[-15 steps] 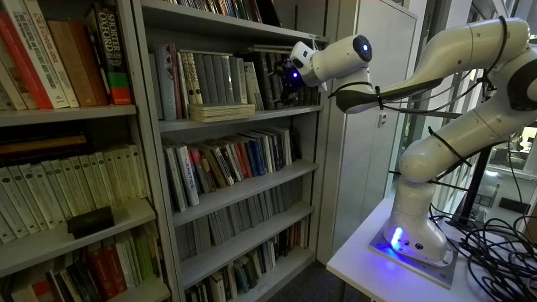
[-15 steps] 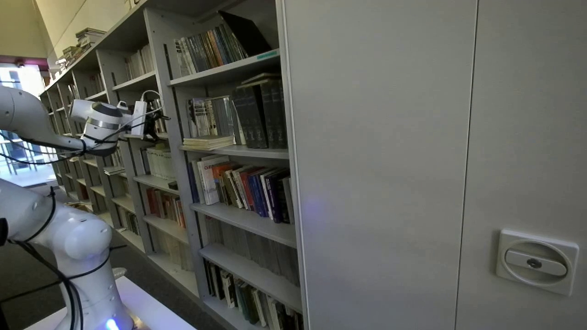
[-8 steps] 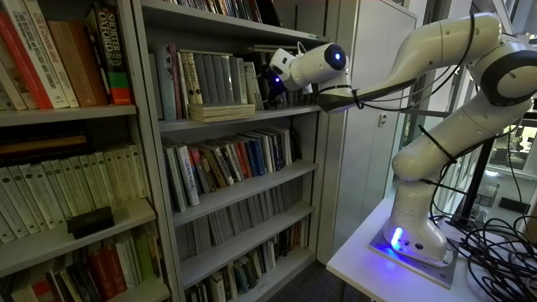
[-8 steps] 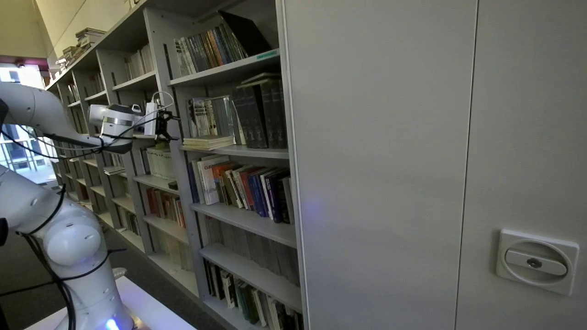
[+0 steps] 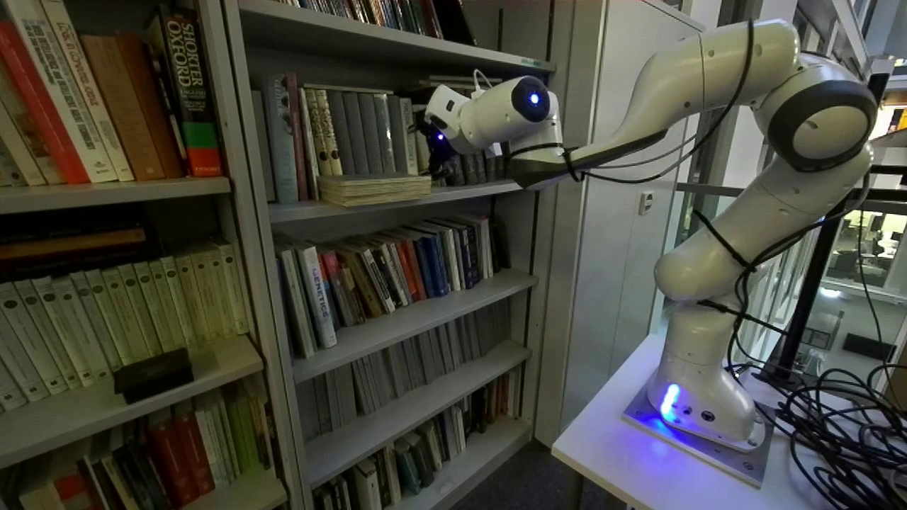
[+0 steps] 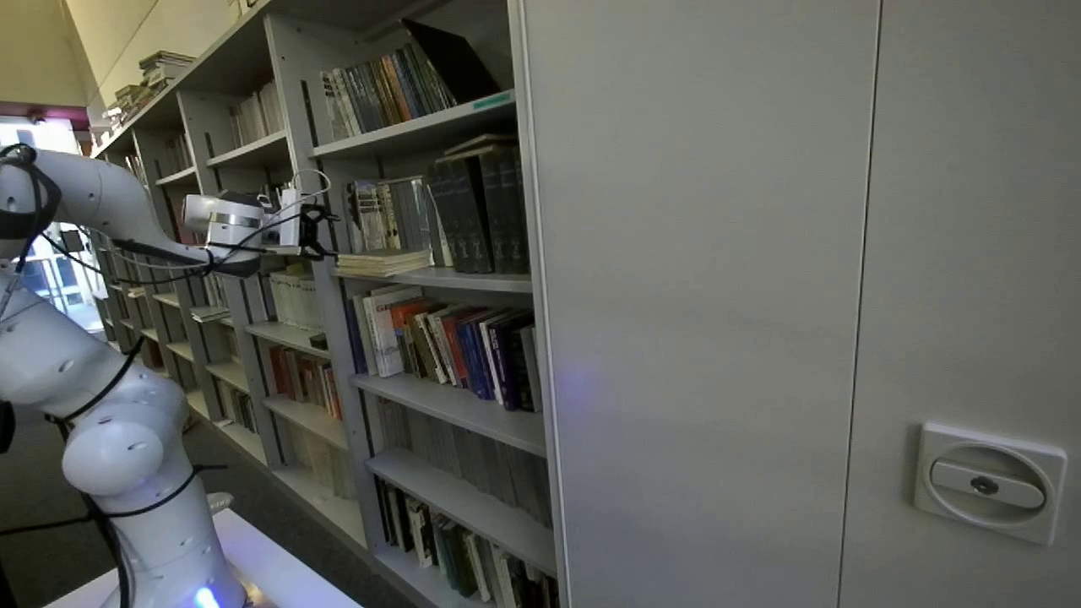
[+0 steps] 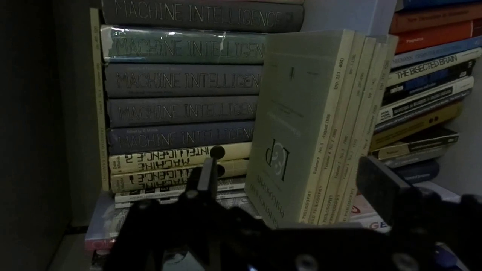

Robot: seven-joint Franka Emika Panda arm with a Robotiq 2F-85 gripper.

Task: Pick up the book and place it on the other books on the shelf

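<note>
I've swung my hand (image 7: 287, 165), spread and empty, nearer the philosophy volume (image 7: 292, 113) topping the stack (image 5: 374, 190), so grasping seems next.

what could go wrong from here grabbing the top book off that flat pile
The open gripper frames the whole pile in the wrist view, so closing could pinch more than the top book. Upright books stand behind the pile, so pushing too far in might bump them.

Library-like room: long row of bookcases (image 6: 331, 295)
</note>
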